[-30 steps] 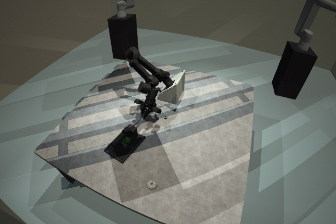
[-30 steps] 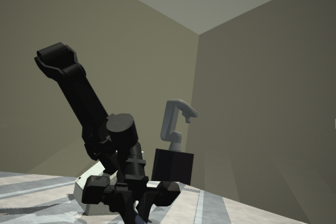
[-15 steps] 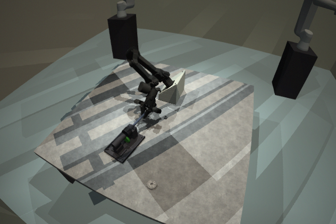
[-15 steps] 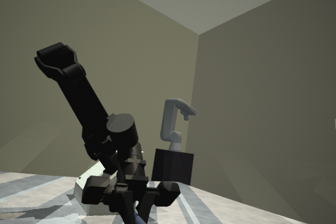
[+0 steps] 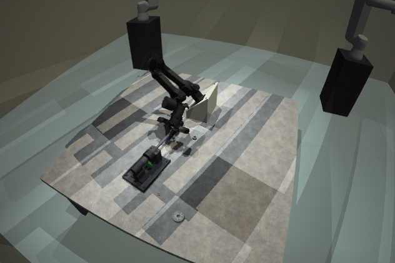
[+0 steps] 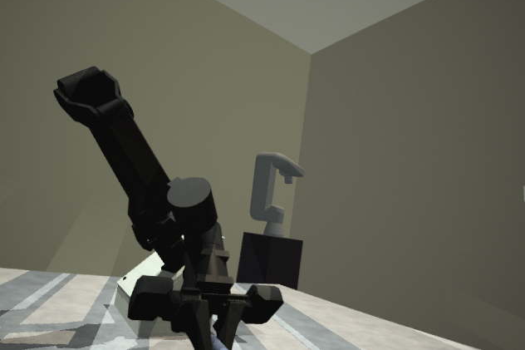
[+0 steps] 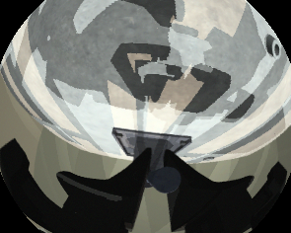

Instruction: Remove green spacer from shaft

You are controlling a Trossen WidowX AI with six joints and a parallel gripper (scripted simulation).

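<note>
The dark fixture stands on a black base plate (image 5: 145, 187) (image 7: 119, 134) at the left of the table. It has a long rounded block (image 5: 139, 165) at one end and a ring-shaped block (image 5: 149, 153) at the other. The green spacer (image 5: 149, 164) shows between these blocks; whether it hangs on the shaft or lies loose is unclear. The blue-grey shaft (image 5: 163, 141) (image 6: 218, 342) runs out of the ring-shaped block to my gripper (image 5: 169, 134) (image 7: 158, 153), which is shut on it. The shaft's round end (image 7: 165, 180) shows between the fingers. Other spacers cannot be made out.
A pale wedge-shaped block (image 5: 198, 110) (image 6: 126, 300) stands beside the arm. A silver ring (image 5: 179, 215) lies near the table's front edge. A small nut-like part (image 5: 194, 136) lies near my gripper, and a tiny one (image 5: 158, 193) near the plate. Two grey arms stand beyond the table.
</note>
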